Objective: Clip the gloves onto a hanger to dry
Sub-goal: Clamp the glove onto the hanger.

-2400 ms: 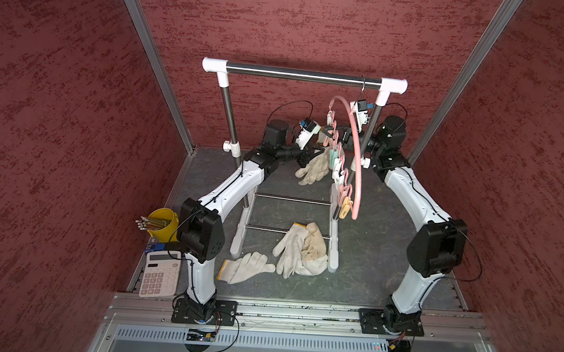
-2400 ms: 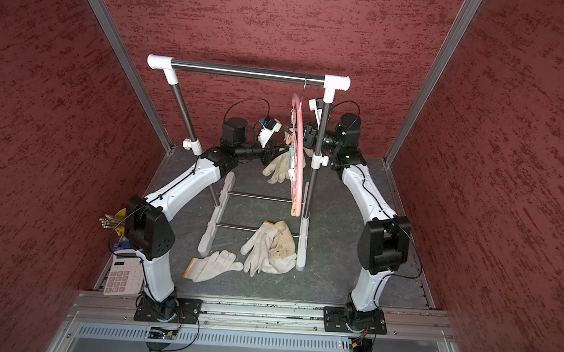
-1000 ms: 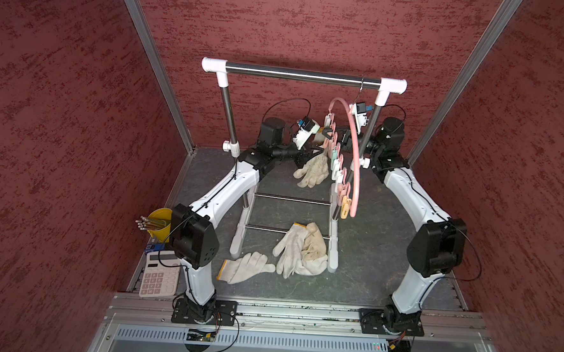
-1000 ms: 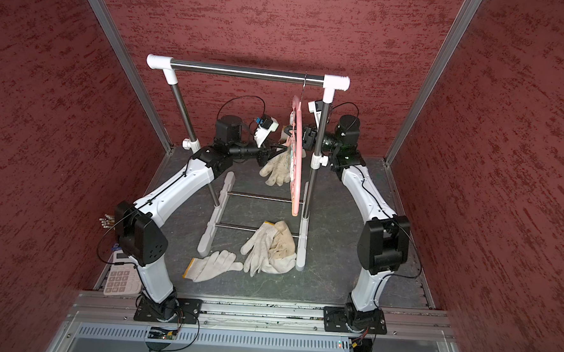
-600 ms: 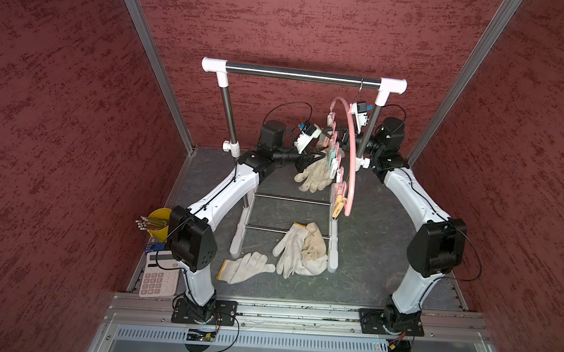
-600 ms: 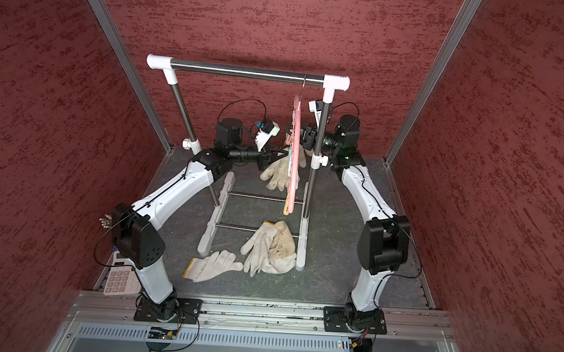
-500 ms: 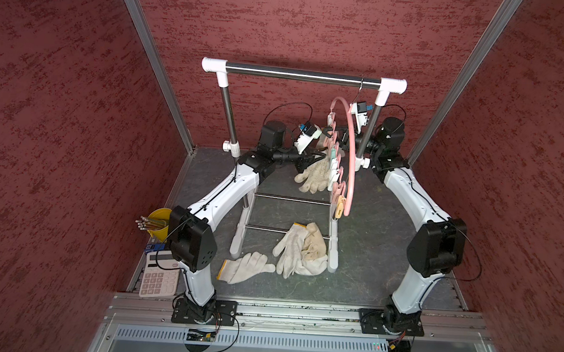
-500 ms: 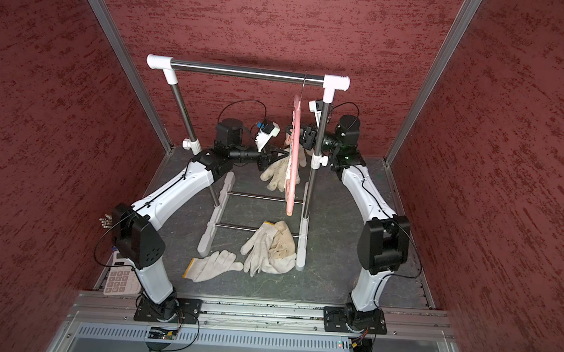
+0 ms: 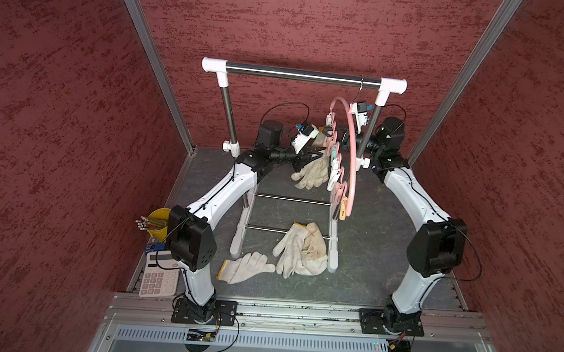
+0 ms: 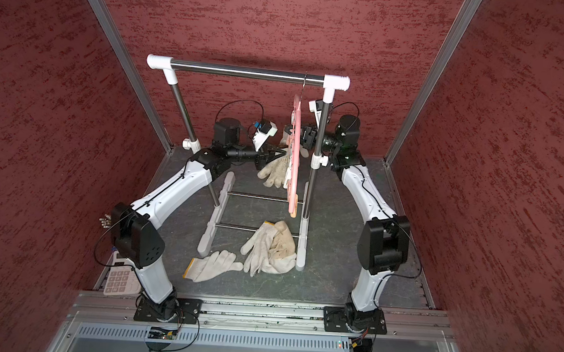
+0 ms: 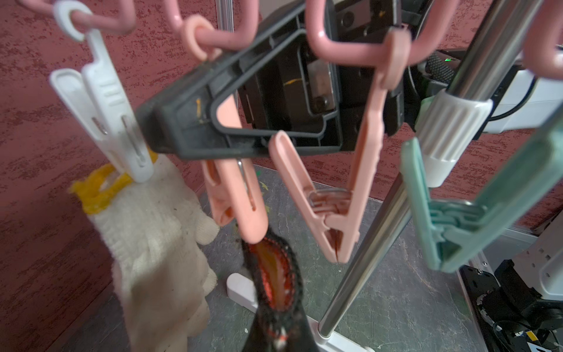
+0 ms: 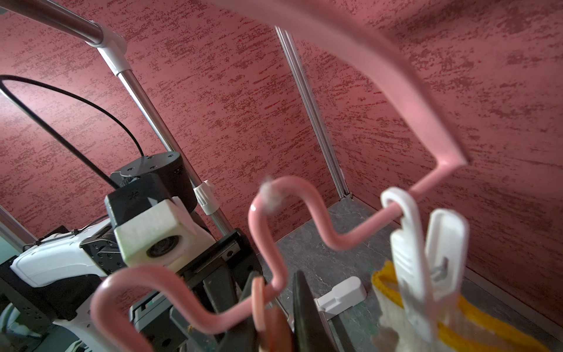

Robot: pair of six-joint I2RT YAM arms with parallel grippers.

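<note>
Near the front of the desk (image 9: 386, 255), loose gloves (image 9: 298, 250) lie flat by the left arm (image 9: 226, 193). Farther back on the hanger (image 9: 351, 160), one glove (image 11: 152, 228) hangs from a white clip (image 11: 106, 103). Beside it the right hand (image 12: 274, 320) pinches a pink clip (image 11: 234, 210); the left hand (image 11: 275, 274), pressed together, sits just under.

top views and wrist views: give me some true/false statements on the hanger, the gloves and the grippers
1. The hanger hangs from the rack bar. True.
2. A white clip holds a glove at its yellow cuff. True.
3. Every glove is clipped up. False: a single glove and a heap of gloves lie on the floor.
4. The left gripper stands wide open. False: it is shut.
5. The right gripper is shut on a pink clip. True.
</note>
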